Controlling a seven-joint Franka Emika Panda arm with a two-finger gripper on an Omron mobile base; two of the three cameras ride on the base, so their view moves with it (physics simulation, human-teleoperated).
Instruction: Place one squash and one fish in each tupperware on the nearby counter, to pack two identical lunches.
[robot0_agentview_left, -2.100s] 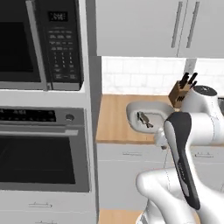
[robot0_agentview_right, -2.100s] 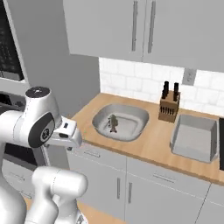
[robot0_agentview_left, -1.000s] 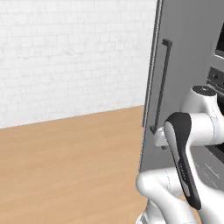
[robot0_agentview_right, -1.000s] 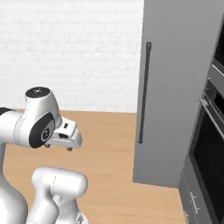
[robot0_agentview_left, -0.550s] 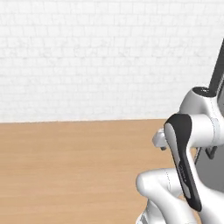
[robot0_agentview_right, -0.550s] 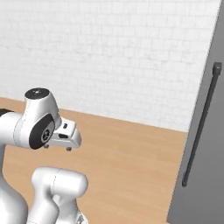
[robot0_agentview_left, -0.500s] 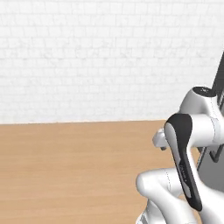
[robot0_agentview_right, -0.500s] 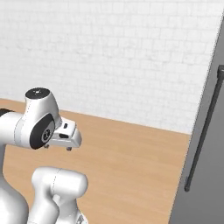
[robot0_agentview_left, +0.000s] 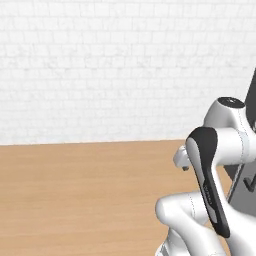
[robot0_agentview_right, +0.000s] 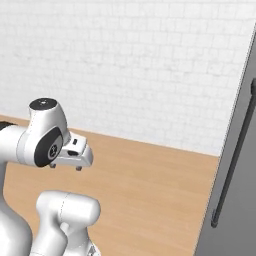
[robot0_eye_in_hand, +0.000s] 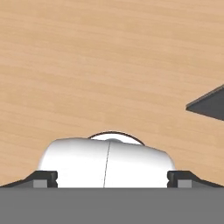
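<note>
Tool (robot0_eye_in_hand: 112, 177) spread wide, holding nothing, above bare wood floor (robot0_agentview_left: 75, 190). Step judged: driving to fetch items; next, find them.

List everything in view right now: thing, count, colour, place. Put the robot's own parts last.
Brick wall: one, white, across the back of both base views.
Wooden floor: one, light brown planks, running from the wall toward the robot; also the ground under the hand in the hand view.
Tall cabinet panel: one, grey, at the right edge of the right base view; its edge also shows at the right of the left base view.
Bar handle: one, dark, long and vertical, on that panel.
Robot arm: one, white with dark joints, lower right of the left base view and lower left of the right base view.
Gripper: one, two dark finger tips far apart at the bottom of the hand view, nothing between them, pointing down at the floor.
</note>
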